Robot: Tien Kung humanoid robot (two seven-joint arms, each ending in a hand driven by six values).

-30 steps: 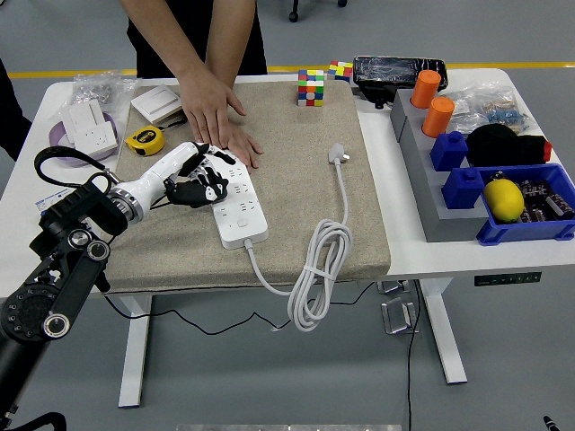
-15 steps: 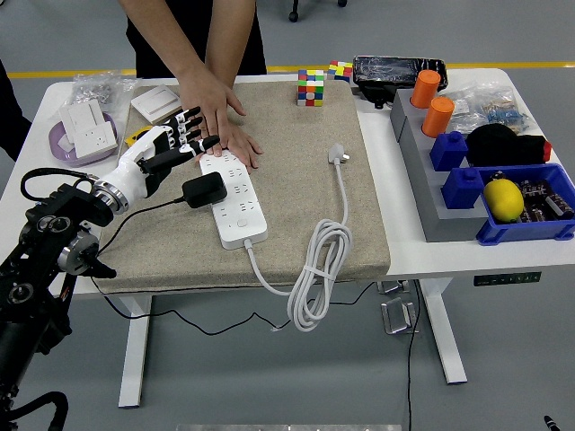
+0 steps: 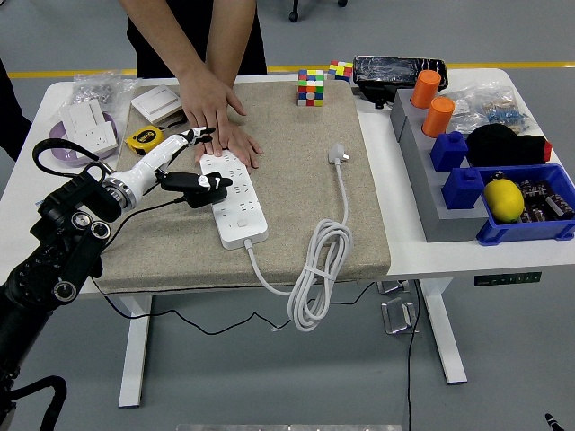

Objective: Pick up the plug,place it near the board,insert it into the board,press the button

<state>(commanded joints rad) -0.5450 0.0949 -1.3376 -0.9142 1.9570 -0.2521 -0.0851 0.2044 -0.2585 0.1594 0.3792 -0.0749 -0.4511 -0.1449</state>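
On the bench [image 3: 431, 256], a person's hands [image 3: 220, 112] steady the board [image 3: 235, 199]. My left hand [image 3: 187, 160] has dropped back beside it, fingers loosely spread, holding nothing; the black plug [image 3: 187, 184] now sits at the board's left edge, seemingly inserted. Button next.

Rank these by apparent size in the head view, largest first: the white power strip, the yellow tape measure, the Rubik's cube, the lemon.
1. white power strip, clearly the largest.
2. lemon.
3. Rubik's cube and yellow tape measure look about alike; the tape measure is partly hidden, so no ranking between them.
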